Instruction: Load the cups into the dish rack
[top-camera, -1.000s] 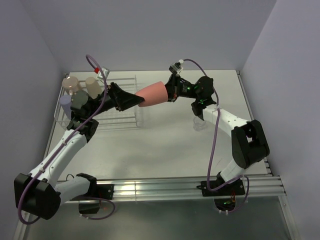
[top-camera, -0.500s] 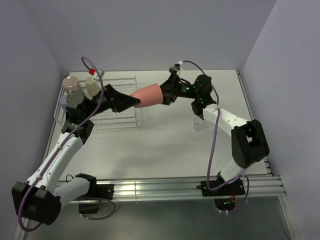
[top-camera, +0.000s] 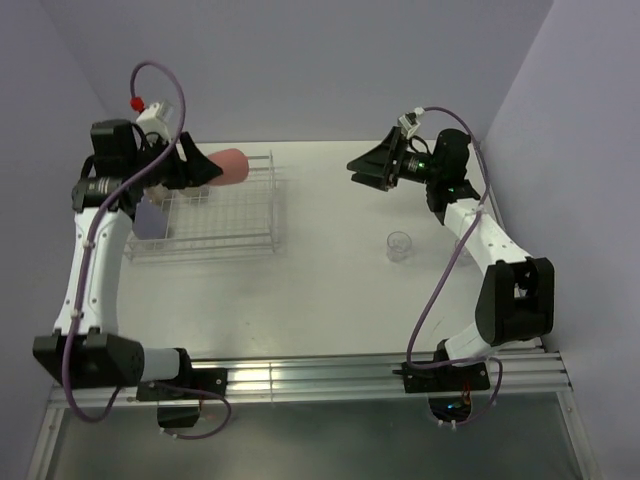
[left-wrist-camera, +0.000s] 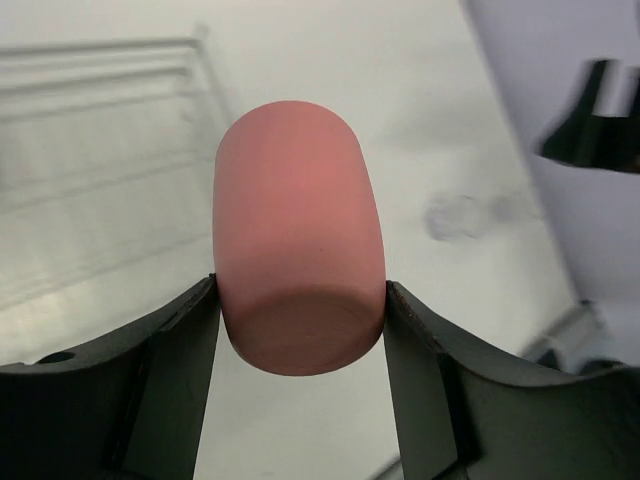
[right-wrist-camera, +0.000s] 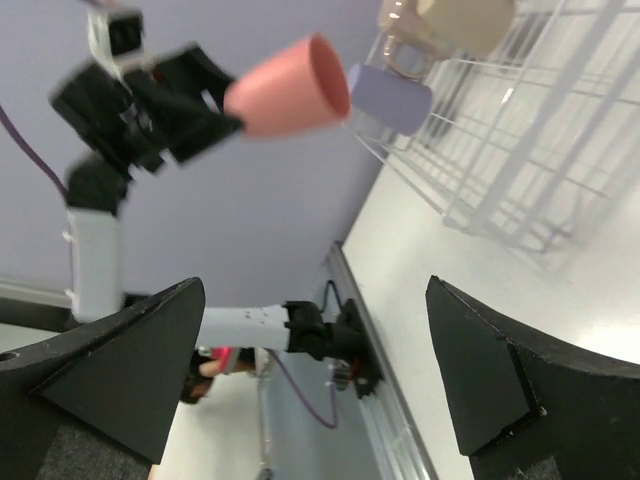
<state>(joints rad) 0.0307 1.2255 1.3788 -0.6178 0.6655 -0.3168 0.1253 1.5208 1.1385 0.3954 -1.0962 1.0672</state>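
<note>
Sideways, a coral cup is held over the dish rack by the left jaws

The coral-red cup (top-camera: 232, 165) is pinched near its base between the left jaws, which are closed partway against its sides. Its long axis is laid level, with the mouth pointed away from the jaws, toward the right arm (top-camera: 480, 235). It is held in the air above the far edge of the dish rack (top-camera: 235, 215), so the rack lies just below it. The left arm (top-camera: 85, 260) is judged much the nearer for the placing. The right jaws are spread wide with nothing between them, well apart from the rack. A lavender cup (top-camera: 150, 218) is lodged in the rack, and a clear glass (top-camera: 399, 245) is left on the worktop (top-camera: 330, 290).
</note>
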